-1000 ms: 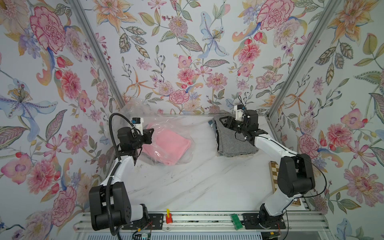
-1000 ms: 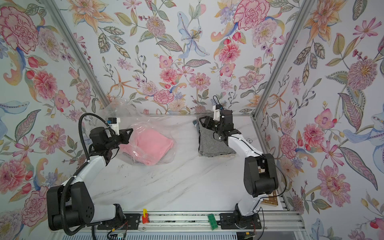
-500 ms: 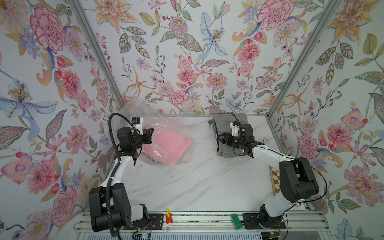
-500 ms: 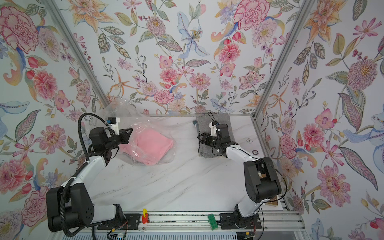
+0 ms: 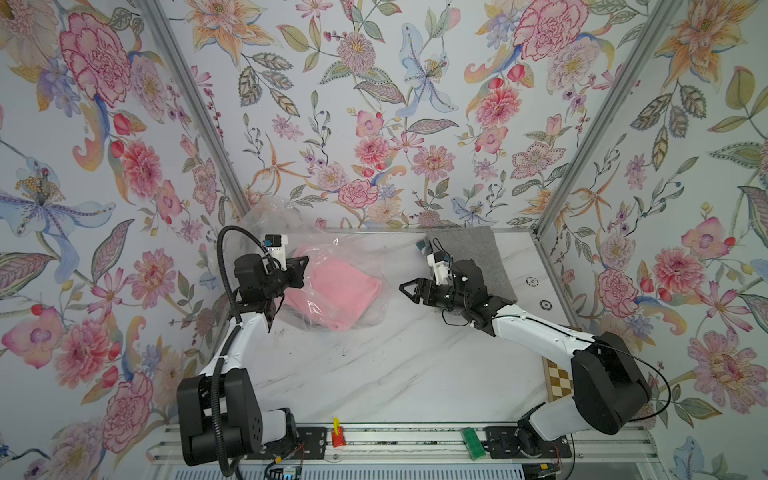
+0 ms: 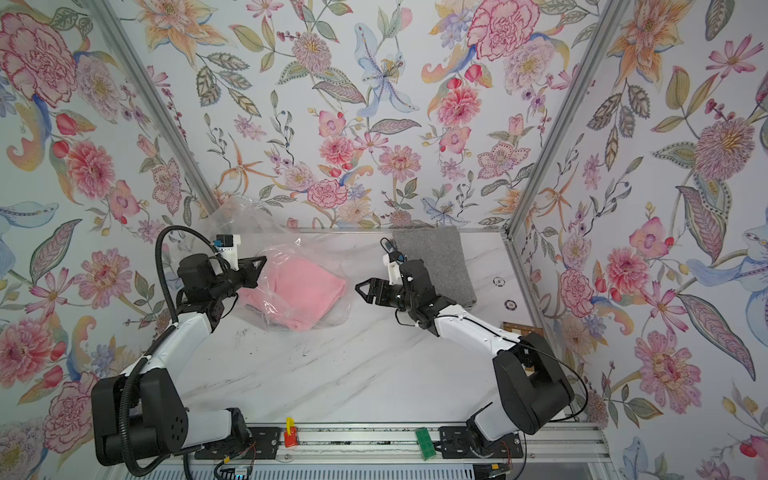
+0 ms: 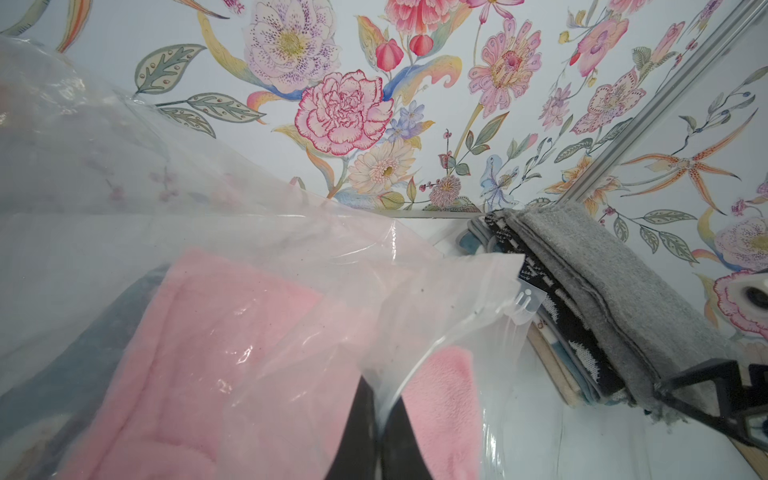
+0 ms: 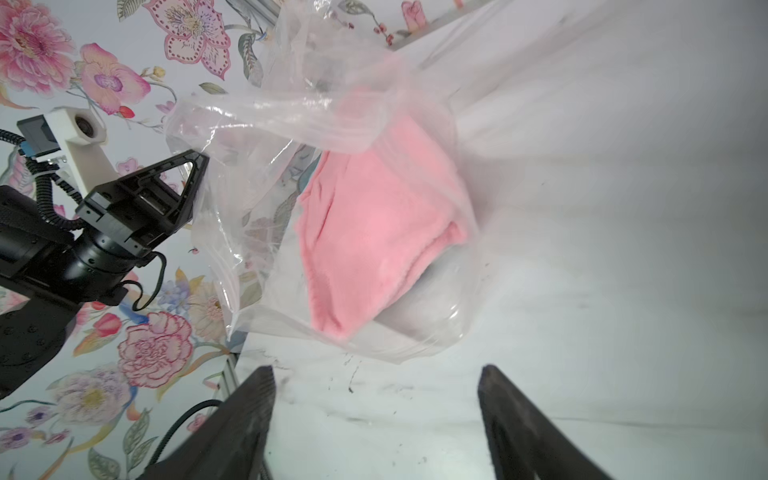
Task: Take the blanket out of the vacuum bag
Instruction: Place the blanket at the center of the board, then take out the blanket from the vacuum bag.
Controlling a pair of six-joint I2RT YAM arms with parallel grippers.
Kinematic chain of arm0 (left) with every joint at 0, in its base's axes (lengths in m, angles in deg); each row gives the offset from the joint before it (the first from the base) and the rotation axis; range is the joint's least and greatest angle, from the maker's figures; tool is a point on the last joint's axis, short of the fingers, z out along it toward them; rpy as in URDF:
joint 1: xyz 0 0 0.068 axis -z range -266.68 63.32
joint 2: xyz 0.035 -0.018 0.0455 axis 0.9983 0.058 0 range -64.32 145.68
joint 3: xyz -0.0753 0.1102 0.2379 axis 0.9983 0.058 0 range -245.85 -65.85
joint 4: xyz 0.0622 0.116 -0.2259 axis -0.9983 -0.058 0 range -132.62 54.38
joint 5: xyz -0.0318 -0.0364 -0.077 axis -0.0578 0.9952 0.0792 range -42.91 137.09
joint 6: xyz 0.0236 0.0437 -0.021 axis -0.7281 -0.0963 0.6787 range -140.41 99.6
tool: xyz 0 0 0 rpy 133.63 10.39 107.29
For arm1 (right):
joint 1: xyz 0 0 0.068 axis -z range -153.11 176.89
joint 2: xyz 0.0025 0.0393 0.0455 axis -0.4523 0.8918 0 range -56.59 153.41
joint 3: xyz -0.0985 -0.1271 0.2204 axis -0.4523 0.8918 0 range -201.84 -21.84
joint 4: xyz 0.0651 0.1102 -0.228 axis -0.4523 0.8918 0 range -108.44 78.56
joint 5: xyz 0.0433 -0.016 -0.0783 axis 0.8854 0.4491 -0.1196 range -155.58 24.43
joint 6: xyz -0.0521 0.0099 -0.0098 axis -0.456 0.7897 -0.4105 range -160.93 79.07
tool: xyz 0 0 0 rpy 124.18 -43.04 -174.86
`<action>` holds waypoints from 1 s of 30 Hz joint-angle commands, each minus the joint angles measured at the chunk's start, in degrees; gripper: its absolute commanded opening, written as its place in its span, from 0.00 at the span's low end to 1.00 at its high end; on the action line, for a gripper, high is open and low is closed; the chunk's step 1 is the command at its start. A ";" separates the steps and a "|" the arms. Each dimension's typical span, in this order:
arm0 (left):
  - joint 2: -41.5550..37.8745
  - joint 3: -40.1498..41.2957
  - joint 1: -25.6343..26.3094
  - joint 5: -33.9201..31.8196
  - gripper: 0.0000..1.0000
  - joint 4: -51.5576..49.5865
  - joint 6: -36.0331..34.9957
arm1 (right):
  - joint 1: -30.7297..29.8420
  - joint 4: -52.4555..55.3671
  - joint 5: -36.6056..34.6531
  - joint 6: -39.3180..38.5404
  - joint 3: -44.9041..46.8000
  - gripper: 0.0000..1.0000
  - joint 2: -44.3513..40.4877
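The folded pink fleece blanket [image 5: 332,291] sits inside the crinkly transparent plastic vacuum bag [image 5: 353,253]. The left gripper [image 7: 377,388] is clamped on the bag's edge; the right gripper [image 8: 376,372], jaws apart and empty, hovers beside the bag.

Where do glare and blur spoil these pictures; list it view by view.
Left wrist view: glare streaks on the vacuum bag over the pink blanket. Right wrist view: marble table washed out and smeared, right claw soft at the edge. In both top views: even light, sharp, only small glints on the bag.
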 commanded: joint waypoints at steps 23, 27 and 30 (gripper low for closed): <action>0.14 -1.87 11.17 -0.27 0.02 -1.50 -7.11 | -10.60 -23.09 -8.43 24.50 -12.05 0.71 31.24; 0.08 -2.09 11.17 -0.54 0.02 -1.88 -7.45 | -10.18 -22.42 -9.11 25.52 -14.57 0.68 34.13; -0.03 -2.09 11.19 -0.97 0.02 -2.19 -7.72 | -9.81 -22.29 -8.81 26.06 -15.24 0.66 35.64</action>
